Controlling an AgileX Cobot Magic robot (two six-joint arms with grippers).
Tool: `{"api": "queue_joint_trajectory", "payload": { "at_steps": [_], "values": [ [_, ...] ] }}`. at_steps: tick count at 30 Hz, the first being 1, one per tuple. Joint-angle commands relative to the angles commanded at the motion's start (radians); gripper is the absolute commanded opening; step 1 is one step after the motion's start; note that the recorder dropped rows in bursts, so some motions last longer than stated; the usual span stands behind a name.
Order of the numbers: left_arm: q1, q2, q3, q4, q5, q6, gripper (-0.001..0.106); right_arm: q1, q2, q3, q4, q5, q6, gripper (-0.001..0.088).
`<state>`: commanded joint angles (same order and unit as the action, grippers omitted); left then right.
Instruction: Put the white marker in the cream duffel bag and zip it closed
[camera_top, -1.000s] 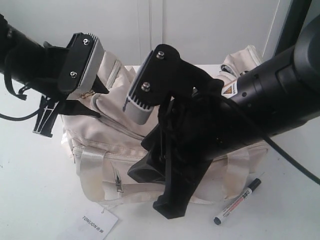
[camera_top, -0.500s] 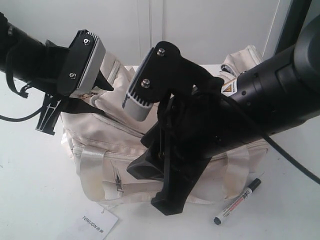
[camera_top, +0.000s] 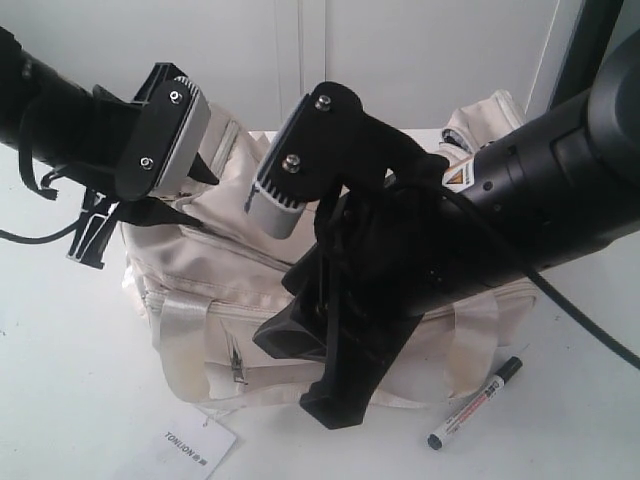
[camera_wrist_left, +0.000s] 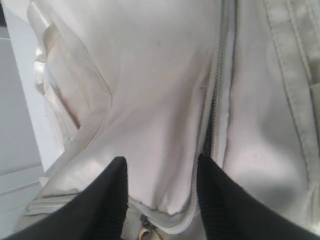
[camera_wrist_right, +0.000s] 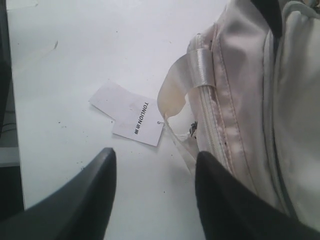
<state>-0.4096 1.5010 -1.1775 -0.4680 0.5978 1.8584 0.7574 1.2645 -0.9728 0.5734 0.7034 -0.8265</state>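
The white marker (camera_top: 477, 403) lay on the table (camera_top: 60, 380) toward its near edge, just beside the cream duffel bag (camera_top: 195, 268), not in it. The right gripper (camera_wrist_right: 155, 156) hung open and empty above the paper tag (camera_wrist_right: 131, 116). The left gripper (camera_wrist_left: 161, 165) stood open over the bag's zipper (camera_wrist_left: 216, 100). Light, stiff and smooth, the marker would likely roll; I'd pinch it mid-barrel.

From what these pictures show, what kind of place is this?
Probably a robot lab bench: bare white tabletop, plain white wall panels, black left arm and right arm over the cream duffel bag.
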Motion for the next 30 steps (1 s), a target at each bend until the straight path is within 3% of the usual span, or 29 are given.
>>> {"api": "queue_joint_trajectory", "payload": {
  "at_steps": [5,13,19,23,30],
  "values": [
    [0.000,0.007,0.000,0.000,-0.002,0.000,0.042,0.000,0.000,0.000,0.000,0.000,0.000,0.0473],
    [0.000,0.007,0.000,-0.004,-0.049,-0.004,0.000,0.000,0.000,0.000,0.000,-0.002,0.000,0.0473],
    [0.000,0.007,0.000,-0.085,-0.063,-0.032,0.000,0.000,0.000,0.000,0.000,-0.002,0.000,0.0473],
    [0.000,0.007,0.000,-0.085,-0.134,-0.235,0.000,0.000,0.000,0.000,0.000,-0.002,0.000,0.0473],
    [0.000,0.007,0.000,-0.148,-0.136,-0.501,0.000,0.000,0.000,0.000,0.000,-0.002,0.000,0.0473]
  ]
}}
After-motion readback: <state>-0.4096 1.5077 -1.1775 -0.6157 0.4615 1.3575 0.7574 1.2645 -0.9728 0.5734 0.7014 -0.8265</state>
